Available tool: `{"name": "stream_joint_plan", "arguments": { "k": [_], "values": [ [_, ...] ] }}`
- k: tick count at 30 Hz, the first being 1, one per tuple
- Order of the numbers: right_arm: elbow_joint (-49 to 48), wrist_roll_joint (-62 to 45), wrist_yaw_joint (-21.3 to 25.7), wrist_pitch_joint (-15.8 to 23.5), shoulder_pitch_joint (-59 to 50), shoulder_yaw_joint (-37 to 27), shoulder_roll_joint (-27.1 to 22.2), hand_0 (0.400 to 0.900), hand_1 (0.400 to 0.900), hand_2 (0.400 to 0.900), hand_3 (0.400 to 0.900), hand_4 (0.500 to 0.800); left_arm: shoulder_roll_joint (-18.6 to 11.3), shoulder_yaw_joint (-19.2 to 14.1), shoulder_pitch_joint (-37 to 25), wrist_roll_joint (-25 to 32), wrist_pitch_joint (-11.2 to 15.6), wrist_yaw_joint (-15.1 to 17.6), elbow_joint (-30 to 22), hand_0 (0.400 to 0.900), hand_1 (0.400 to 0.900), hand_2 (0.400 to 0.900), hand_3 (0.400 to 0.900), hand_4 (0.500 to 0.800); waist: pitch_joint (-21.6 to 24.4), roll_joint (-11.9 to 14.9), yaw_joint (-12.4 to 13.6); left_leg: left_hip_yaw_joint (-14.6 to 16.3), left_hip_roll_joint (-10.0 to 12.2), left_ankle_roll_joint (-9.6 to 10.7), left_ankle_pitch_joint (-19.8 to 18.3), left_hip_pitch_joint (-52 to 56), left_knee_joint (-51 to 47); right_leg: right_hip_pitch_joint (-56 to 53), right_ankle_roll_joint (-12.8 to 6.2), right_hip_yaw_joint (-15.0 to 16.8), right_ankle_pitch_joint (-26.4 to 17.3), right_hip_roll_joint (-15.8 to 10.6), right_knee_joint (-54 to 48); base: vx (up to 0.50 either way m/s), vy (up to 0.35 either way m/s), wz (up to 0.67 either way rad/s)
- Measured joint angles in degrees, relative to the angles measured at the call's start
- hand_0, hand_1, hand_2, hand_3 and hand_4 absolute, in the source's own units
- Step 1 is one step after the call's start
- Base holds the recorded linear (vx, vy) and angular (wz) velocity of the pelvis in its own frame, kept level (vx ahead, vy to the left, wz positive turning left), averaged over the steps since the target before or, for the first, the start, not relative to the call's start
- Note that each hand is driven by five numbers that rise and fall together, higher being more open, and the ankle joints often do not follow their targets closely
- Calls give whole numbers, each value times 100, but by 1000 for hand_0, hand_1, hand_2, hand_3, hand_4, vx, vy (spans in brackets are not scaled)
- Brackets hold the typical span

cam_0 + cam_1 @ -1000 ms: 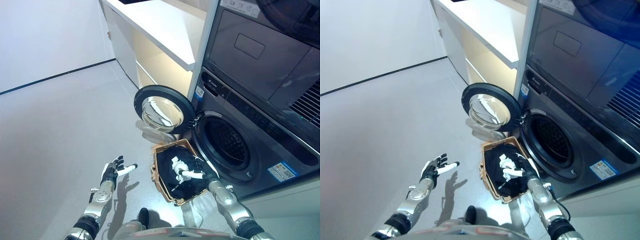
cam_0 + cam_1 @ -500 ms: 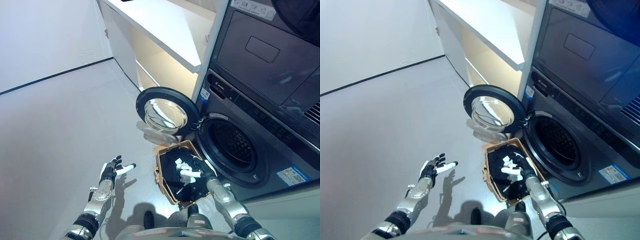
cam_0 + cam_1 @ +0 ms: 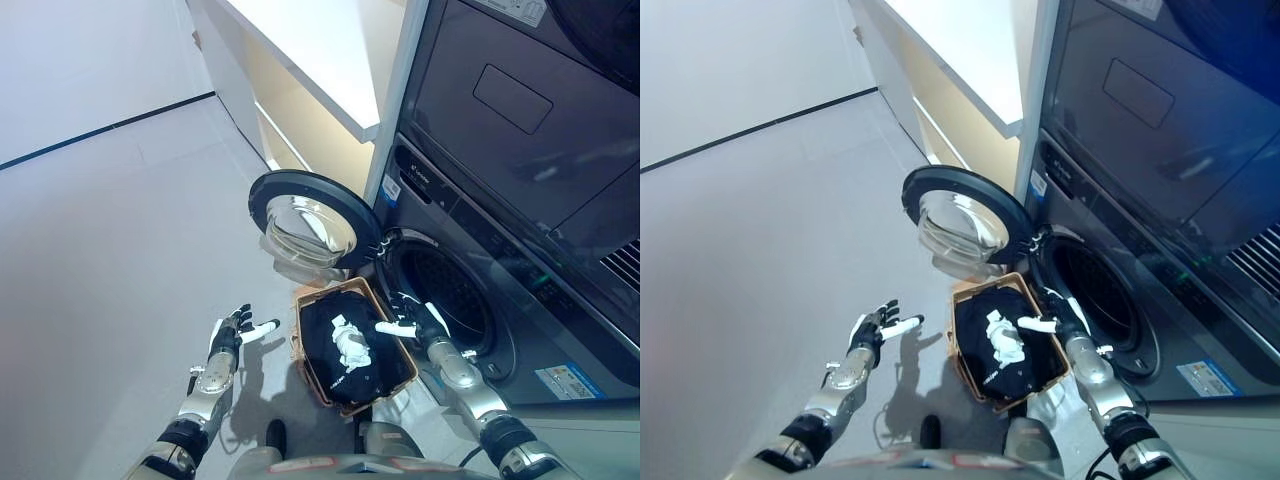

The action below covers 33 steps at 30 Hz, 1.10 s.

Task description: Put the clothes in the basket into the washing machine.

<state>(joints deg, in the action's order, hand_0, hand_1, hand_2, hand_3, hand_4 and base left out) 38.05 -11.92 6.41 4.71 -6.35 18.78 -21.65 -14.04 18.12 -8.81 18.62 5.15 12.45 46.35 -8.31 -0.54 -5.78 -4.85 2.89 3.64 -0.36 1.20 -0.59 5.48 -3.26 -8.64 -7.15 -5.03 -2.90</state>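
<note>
A brown wicker basket (image 3: pixel 297 345) stands on the floor in front of the washing machine (image 3: pixel 500 275). It holds black clothes (image 3: pixel 368 368) with a white patch (image 3: pixel 349 345) on top. My right hand (image 3: pixel 412 320) is open and holds nothing. It hovers at the basket's right rim, between the basket and the drum opening (image 3: pixel 447 292). The round door (image 3: pixel 305 222) stands swung open to the left. My left hand (image 3: pixel 231 335) is open over the floor, left of the basket and apart from it.
A second dark appliance (image 3: pixel 520 110) is stacked above the washing machine. A white counter (image 3: pixel 310 50) with a lit recess below runs along the wall behind the open door. Grey floor (image 3: pixel 110 250) stretches to the left.
My right hand has lifted off the clothes and moved right to the basket's rim by the drum opening, empty. The camera has shifted. My left hand holds its pose.
</note>
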Motion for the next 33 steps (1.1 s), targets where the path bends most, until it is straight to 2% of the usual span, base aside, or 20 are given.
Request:
{"name": "stream_joint_plan", "arguments": {
  "k": [2,7,9,11,12,13,15,17,18,19,21,22,25,26,29,33],
  "values": [
    [-4,1,-16,6,45,0,8,900,900,900,900,800,-2,4,-3,0,0,2,29,900,900,900,900,800,24,-52,-41,0,58,34,-22,30,10,-22,14,35,83,90,-7,103,-259,-32],
    [4,4,-34,30,79,6,12,900,900,900,900,800,-23,9,-42,0,4,43,170,900,900,900,900,800,25,-120,-30,0,201,162,-146,42,344,10,156,418,195,295,107,58,-149,-48],
    [15,1,6,37,65,6,-14,900,900,900,900,800,-25,87,-55,-25,4,97,242,900,900,900,900,800,28,-125,27,-55,176,161,-146,31,529,47,177,658,189,344,115,17,-20,-68],
    [21,-18,110,66,-13,29,-97,900,900,900,900,800,-31,236,-199,-172,15,191,337,900,900,900,900,800,37,-82,61,-110,19,147,-141,-364,1107,251,269,968,141,260,158,-7,37,-81],
    [46,-43,188,85,-139,74,-180,900,900,900,900,800,-32,318,-367,-370,13,238,431,900,900,900,900,800,-1,-23,89,-111,-91,90,-191,-779,1572,439,359,1212,105,182,250,16,67,-83],
    [60,-43,222,90,-260,113,-248,900,900,900,900,800,-55,396,-474,-557,13,320,447,900,900,900,900,800,-37,10,113,-149,-164,64,-258,-984,1574,604,364,1398,73,148,306,42,75,-75],
    [119,-41,274,108,-333,150,-268,900,900,900,900,800,-123,515,-591,-929,16,479,481,900,900,900,900,800,-65,-11,118,-156,-51,47,-242,-993,1034,730,356,1582,67,202,406,-2,93,-49],
    [118,-41,340,291,-356,184,-351,900,900,900,900,800,-231,710,-768,-1326,51,666,493,900,900,900,900,800,-175,-67,43,29,45,24,-225,-1039,767,909,289,1644,111,284,556,-136,136,-45],
    [104,-40,358,397,-432,256,-443,900,900,900,900,800,-285,762,-841,-1521,137,791,489,900,900,900,900,800,-197,-198,22,158,108,-32,-213,-1150,680,1129,235,1676,110,381,675,-177,184,-51],
    [105,-42,396,447,-562,278,-460,900,900,900,900,800,-390,824,-988,-1700,185,907,497,900,900,900,900,800,-335,-188,-1,221,98,156,74,-1250,621,1349,161,1753,65,380,756,-151,175,-51],
    [55,-41,481,537,-764,301,-468,900,900,900,900,800,-639,1056,-1355,-2138,204,1118,504,900,900,900,900,800,-563,-152,-99,542,48,20,221,-1600,513,1785,-104,1811,100,276,855,-128,160,-56],
    [17,-40,509,539,-780,303,-476,900,900,900,900,800,-732,1173,-1548,-2360,238,1211,505,900,900,900,900,800,-690,-137,-169,659,13,38,312,-1704,440,1891,-100,1786,135,273,999,-113,148,-58],
    [8,-43,569,550,-946,460,-478,900,900,900,900,800,-972,1522,-1924,-3064,249,1522,566,900,900,900,900,800,-1151,-74,-184,944,-76,-1,447,-1743,270,2050,-220,2066,-55,235,800,-145,104,-33],
    [-40,-40,597,605,-976,537,-491,900,900,900,900,800,-1066,1776,-2056,-3387,246,1727,656,900,900,900,900,800,-1174,-82,-198,999,-82,-18,441,-1895,291,2181,-237,2120,-111,194,738,-132,71,-10],
    [-113,-43,708,792,-1120,602,-512,900,900,900,900,800,-1131,2067,-2539,-4115,172,2021,924,900,900,900,900,800,-1428,-70,-261,1011,-90,-17,447,-2154,302,2383,-240,2122,-179,181,619,-133,49,3],
    [-121,-69,918,1058,-1558,656,-655,900,900,900,900,800,-1258,2728,-3430,-4831,-28,2431,1130,900,900,900,900,800,-1810,-20,-342,945,-104,-7,448,-2702,448,2843,-228,2056,-233,167,657,-131,36,12]
  ]
}}
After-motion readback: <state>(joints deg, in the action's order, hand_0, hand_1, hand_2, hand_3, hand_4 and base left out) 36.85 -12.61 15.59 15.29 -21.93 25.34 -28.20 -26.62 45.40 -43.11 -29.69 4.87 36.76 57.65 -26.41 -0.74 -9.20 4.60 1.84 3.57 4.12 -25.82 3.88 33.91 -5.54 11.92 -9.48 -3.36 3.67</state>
